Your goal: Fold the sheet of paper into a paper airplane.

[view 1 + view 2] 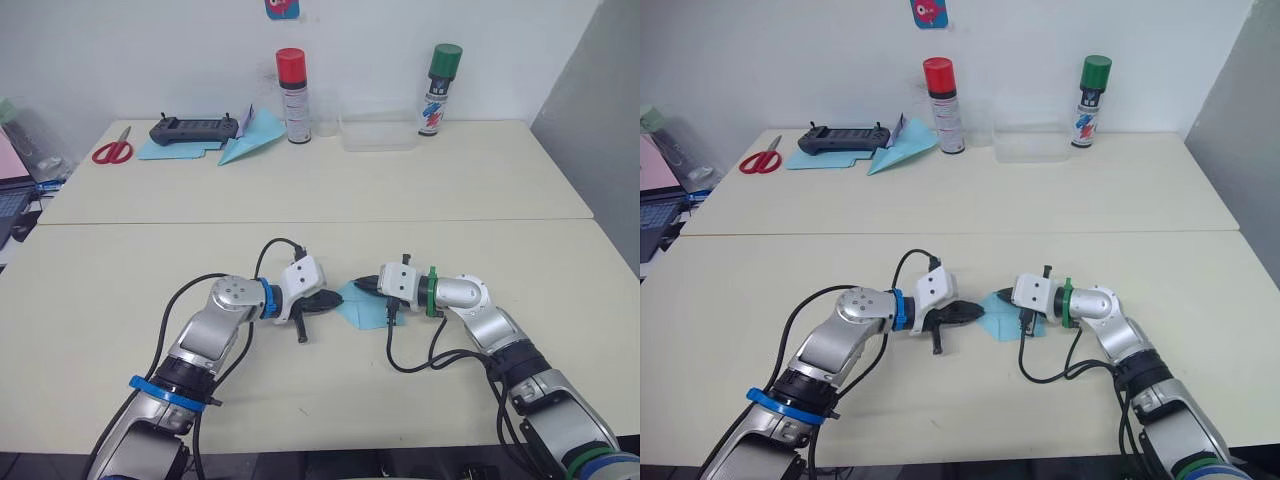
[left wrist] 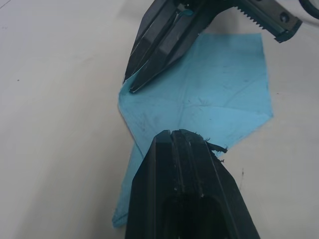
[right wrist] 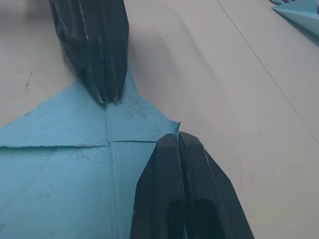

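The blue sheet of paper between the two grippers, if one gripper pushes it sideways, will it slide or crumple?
The sheet of paper lies thin and creased flat on the smooth table, so it would probably slide. Pinned under both shut grippers, left and right, it may buckle instead.

The sheet of paper (image 1: 362,304) lies flat on the counter (image 1: 300,220), between the two grippers — thin, plain light blue. It's partly folded: creases cross its face, flaps are laid over with their edges meeting along a centre line, and one end narrows to a point (image 2: 122,209). Its surface looks scuffed.
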